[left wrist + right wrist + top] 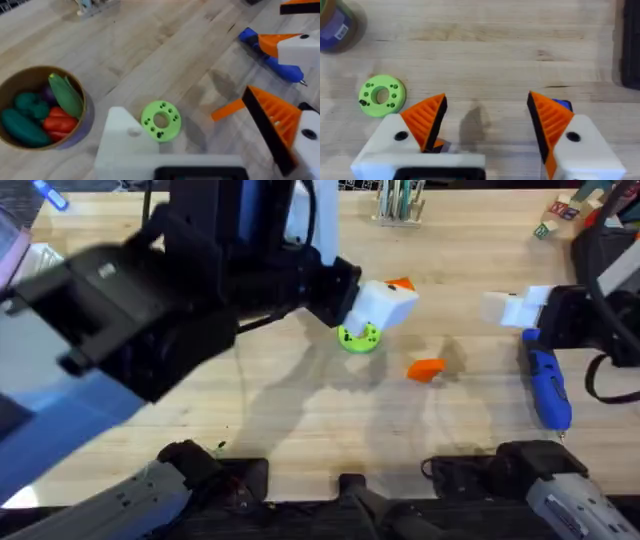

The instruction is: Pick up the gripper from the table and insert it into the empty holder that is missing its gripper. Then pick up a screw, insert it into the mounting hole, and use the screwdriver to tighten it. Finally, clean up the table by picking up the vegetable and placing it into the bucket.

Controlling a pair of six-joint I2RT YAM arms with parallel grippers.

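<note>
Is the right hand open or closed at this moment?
Open. In its wrist view the right hand shows its two orange fingers standing wide apart, with bare table between them and nothing held.

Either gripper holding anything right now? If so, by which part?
Nothing is held. The right gripper is open with only table between its fingers, and the left gripper is open too. The orange wedge and screwdriver lie on the table.

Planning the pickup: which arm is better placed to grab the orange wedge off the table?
Right, likely. The right gripper is open with both orange pads in place, and the orange wedge lies right of the table's middle. The left gripper carries the bare white holder.
</note>
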